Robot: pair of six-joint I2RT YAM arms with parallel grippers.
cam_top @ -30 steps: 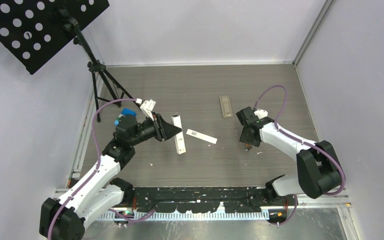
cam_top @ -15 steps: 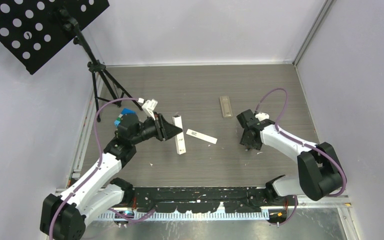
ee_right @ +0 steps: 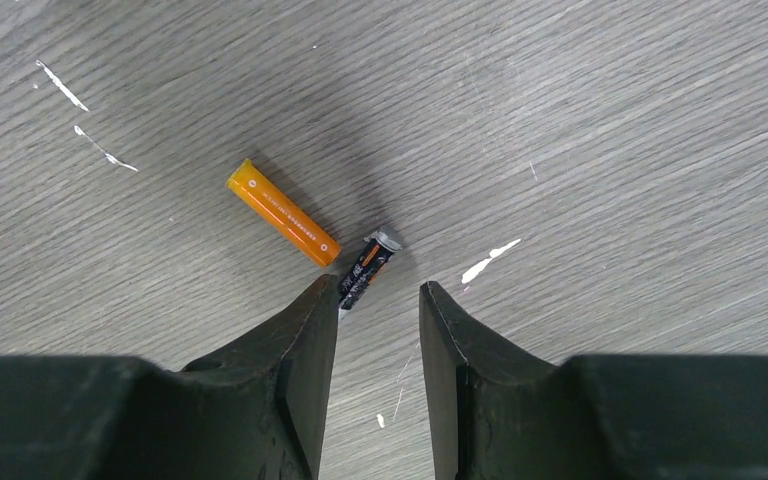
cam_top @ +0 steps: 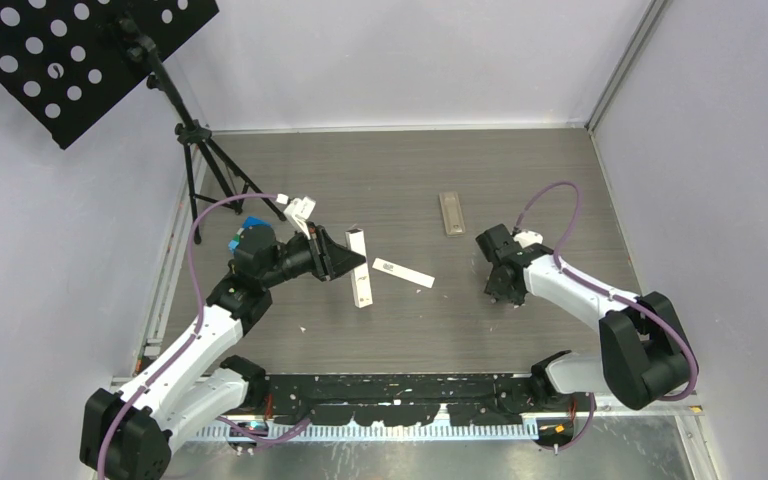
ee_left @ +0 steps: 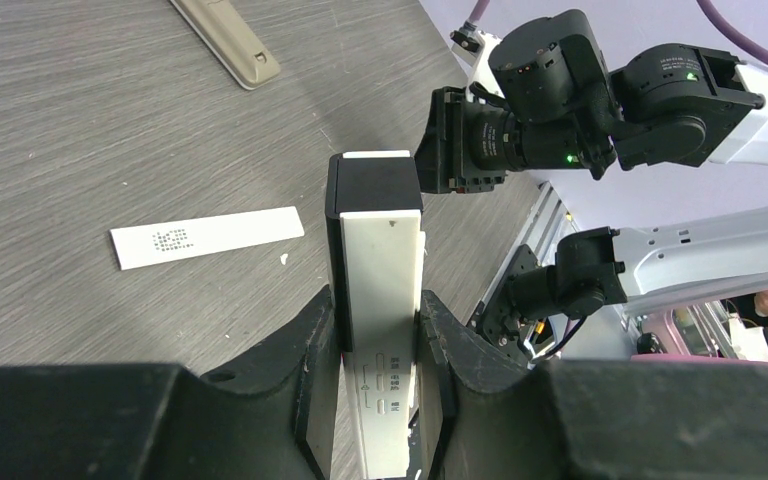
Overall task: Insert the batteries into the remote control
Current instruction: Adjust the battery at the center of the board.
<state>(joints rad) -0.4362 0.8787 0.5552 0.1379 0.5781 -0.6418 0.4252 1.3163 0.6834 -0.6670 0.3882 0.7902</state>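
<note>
My left gripper [ee_left: 375, 300] is shut on the white remote control [ee_left: 375, 250], gripping its long sides; the remote's dark open end points away from me. From above, the remote [cam_top: 359, 278] lies left of centre at the tip of that gripper [cam_top: 345, 262]. My right gripper [ee_right: 378, 292] is open just above the table, pointing down. Two batteries lie right ahead of its fingertips: an orange one [ee_right: 282, 212] and a dark one [ee_right: 365, 270], whose near end sits by the left fingertip. From above, the right gripper [cam_top: 501, 284] hides both batteries.
A flat white strip with print [cam_top: 403, 272] lies right of the remote, also seen from the left wrist [ee_left: 207, 235]. A beige remote-shaped piece [cam_top: 450, 213] lies farther back. A black tripod stand [cam_top: 200, 150] occupies the back left corner. Walls enclose the table.
The right gripper has shifted slightly toward the near edge, and its jaws have narrowed a little. The left arm and the remote have not moved.
</note>
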